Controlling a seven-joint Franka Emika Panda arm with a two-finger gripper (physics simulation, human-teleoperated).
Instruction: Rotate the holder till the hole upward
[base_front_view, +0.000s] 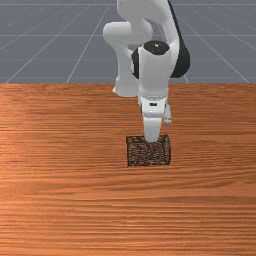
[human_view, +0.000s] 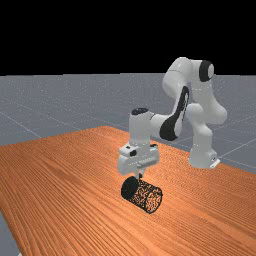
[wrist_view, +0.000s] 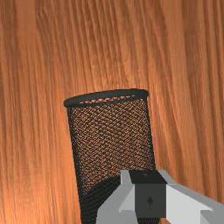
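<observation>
Turning the holder (wrist_view: 109, 131) upright is best begun from its mouth end, where the rim (wrist_view: 105, 95) should be raised while the base (human_view: 130, 188) is kept low as a pivot. The holder is seen lying on its side on the table (base_front_view: 60, 210), with its mouth facing the front view's right. The gripper (base_front_view: 152, 139) is placed over the mesh wall, well back from the rim; whether the mesh is touched cannot be told. Its fingers (wrist_view: 113, 206) are pressed together, with nothing seen pinched between them, so they would probably need to be parted and moved to the rim before a lift. Any push should be gentle and along the length (a round wall is easily set rolling by a sideways nudge). The hand (human_view: 139, 159) is held with the fingers pointed down, its broad side shown to the far view. The arm (human_view: 176, 82) is bent high behind it, and room should be left for the wrist to be tilted as the mouth is brought up.
</observation>
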